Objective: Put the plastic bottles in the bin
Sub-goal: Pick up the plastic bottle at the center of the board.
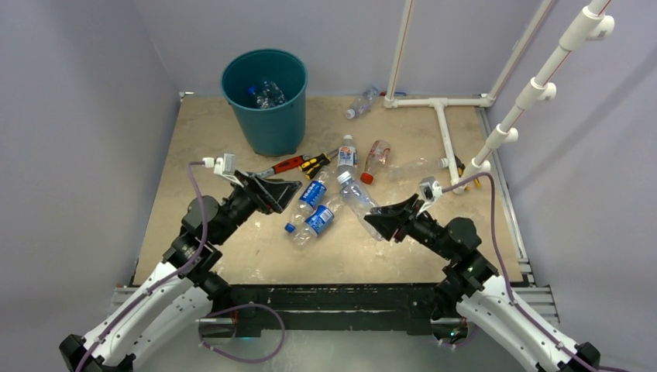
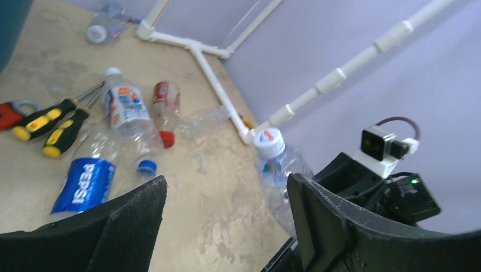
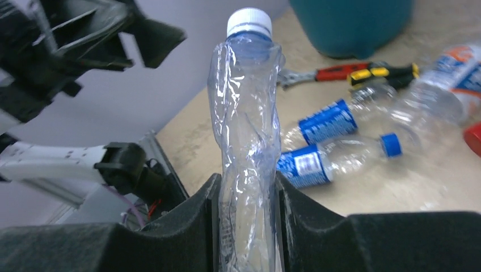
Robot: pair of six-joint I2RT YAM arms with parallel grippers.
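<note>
Right gripper (image 3: 248,195) clamps a crushed bottle (image 3: 247,107) low on its body, the long axis running out past the fingertips, cap foremost. The bin (image 1: 271,128) stands well ahead and to its left. The left gripper (image 1: 280,191), jaws spread and empty, is nearer the bin.

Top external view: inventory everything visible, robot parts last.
bin: one, teal, far left, holding bottles
blue-label bottles: two, clear, lying centre
white-cap bottle: one, clear, behind them
red-cap bottle: one, clear, beside it
plain bottles: two, clear, near pipes
crushed bottle: one, clear, in right gripper
wrench: one, red handle, beside bin
screwdrivers: two, yellow-black handles, beside wrench
pipe frame: one, white, far right
left gripper: open, empty
right gripper: shut on crushed bottle
</note>
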